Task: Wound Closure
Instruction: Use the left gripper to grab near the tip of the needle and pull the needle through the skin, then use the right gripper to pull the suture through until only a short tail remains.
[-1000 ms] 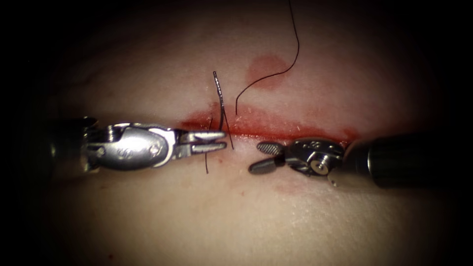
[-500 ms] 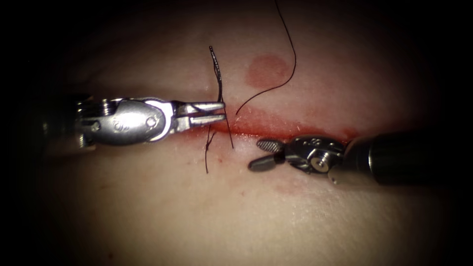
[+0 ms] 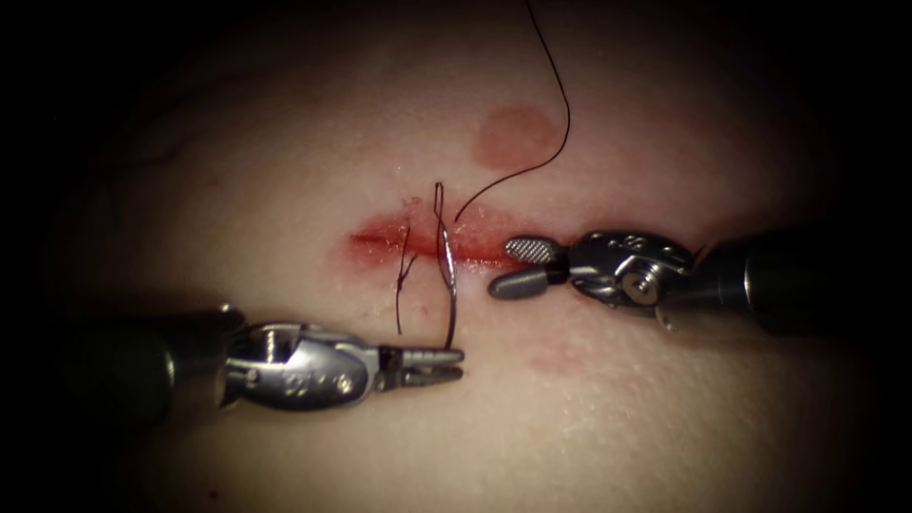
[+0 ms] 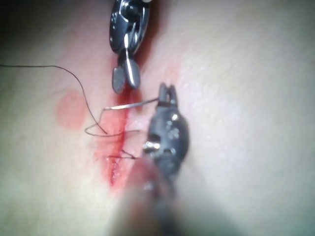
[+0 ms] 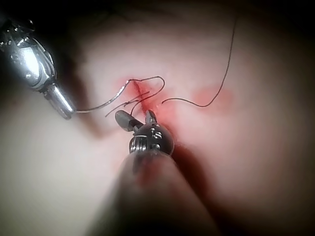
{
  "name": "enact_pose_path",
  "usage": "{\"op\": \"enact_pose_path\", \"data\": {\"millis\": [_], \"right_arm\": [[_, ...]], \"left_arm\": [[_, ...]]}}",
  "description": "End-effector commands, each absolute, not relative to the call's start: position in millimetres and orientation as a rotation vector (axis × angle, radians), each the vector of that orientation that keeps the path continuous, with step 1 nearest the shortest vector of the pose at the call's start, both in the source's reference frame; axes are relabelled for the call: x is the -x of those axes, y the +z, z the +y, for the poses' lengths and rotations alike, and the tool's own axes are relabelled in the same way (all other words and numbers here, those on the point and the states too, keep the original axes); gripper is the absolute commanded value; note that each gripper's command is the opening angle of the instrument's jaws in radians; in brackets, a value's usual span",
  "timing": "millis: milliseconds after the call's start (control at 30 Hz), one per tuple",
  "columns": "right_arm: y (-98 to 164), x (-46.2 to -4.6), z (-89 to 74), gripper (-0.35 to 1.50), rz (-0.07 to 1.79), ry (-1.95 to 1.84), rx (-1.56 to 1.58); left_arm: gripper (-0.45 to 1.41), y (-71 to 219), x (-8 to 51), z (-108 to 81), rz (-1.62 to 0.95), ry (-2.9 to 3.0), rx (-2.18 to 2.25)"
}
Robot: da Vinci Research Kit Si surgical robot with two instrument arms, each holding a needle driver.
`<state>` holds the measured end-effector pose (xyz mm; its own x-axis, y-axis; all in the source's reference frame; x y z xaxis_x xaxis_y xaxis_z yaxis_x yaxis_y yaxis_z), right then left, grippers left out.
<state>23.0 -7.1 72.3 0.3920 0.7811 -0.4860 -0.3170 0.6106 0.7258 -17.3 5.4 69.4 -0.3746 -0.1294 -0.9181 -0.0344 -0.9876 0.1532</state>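
Endoscope view: the left tool (image 3: 446,364) is seen lying on the tissue (image 3: 589,437) below the cut (image 3: 418,242), and its jaws are closed on one end of the curved needle (image 3: 450,285). From that grip the needle rises toward the cut and arches across it, and its far end is seen just above the cut's upper edge; whether any part of the needle sits inside the tissue cannot be told. The thread (image 3: 556,114) is seen running from the dark upper edge of the tissue down past a round patch of red fluid (image 3: 513,136) and ending close to the needle's upper end. A short knotted stitch (image 3: 404,275) is seen crossing the cut just left of the needle, with loose tails hanging below it.

The right tool (image 3: 513,266) is seen lying along the cut to the right of the needle, with its jaws spread well apart and nothing held between them; the upper jaw is over the red line of the cut and the lower jaw just below it.

Left wrist view: the left tool (image 4: 167,93) is seen with the needle (image 4: 133,104) held at its tip, and the parted right tool (image 4: 125,78) is seen beyond it. Right wrist view: the right tool (image 5: 138,118) is seen parted beside the cut, and the left tool (image 5: 66,110) is seen holding the needle (image 5: 98,106) by its end.
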Motion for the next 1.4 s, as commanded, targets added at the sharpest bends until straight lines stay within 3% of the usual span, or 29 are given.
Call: {"op": "enact_pose_path", "data": {"millis": [33,567,900,1100,1400], "right_arm": [[73,-23.6,-7.7,1.28,0.936,0.757,-0.598],[73,-25.1,-7.9,1.28,1.004,0.779,-0.647],[74,-24.5,-8.8,1.26,0.968,0.787,-0.613],[74,-26.9,-9.4,1.26,0.907,0.635,-0.447],[76,-29.7,-8.1,1.24,0.855,0.568,-0.235]], "left_arm": [[-0.35,70,17.8,5.3,-0.235,-2.545,-1.716],[-0.35,67,17.0,7.1,-0.294,-2.525,-1.684],[-0.35,61,12.5,16.0,-0.345,-2.529,-1.799],[-0.35,59,9.6,20.7,-0.402,-2.555,-1.825],[-0.35,60,10.1,18.3,-0.434,-2.550,-1.804]]}}
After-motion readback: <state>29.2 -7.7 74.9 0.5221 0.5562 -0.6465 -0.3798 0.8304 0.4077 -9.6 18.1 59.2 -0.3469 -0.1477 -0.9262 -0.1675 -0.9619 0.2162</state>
